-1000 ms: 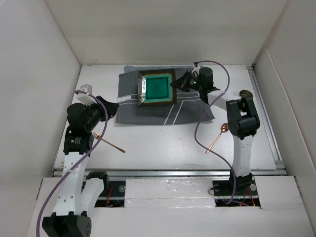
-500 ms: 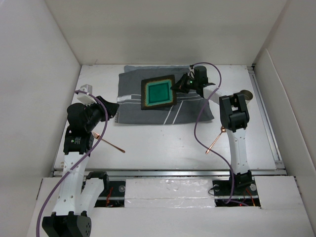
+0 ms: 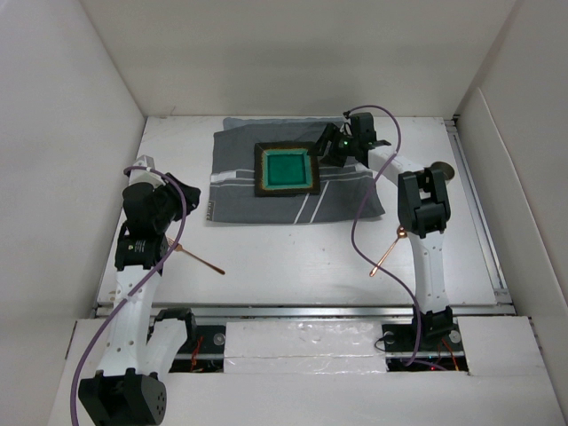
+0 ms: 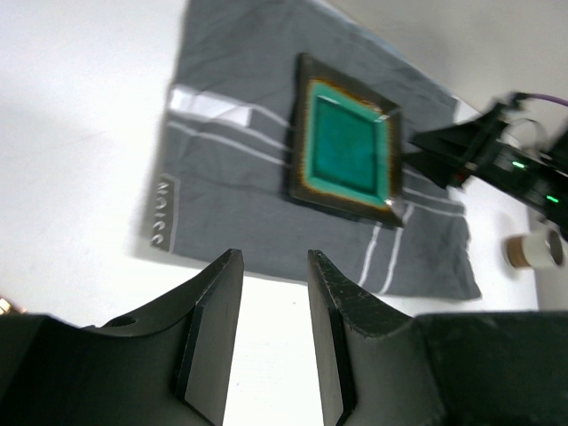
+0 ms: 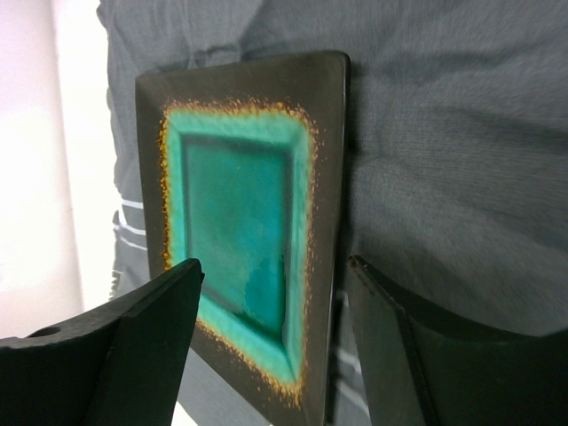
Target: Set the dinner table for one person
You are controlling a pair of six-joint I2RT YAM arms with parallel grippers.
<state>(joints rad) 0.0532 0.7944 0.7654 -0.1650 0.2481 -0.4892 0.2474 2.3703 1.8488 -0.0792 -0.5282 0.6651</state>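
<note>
White walls box in the dinner table (image 3: 293,266), and at its far middle the square green plate (image 3: 287,169), skewed in the right gripper (image 3: 321,147) a second ago, now lies flat on the grey mat (image 3: 240,200). That gripper has let go, jaws apart just off the plate's right edge, so the plate looks placed. The left gripper (image 4: 273,262) hangs open near the left edge; the left copper utensil (image 3: 200,259) and the right copper utensil (image 3: 387,250), toward the near edge, await setting.
</note>
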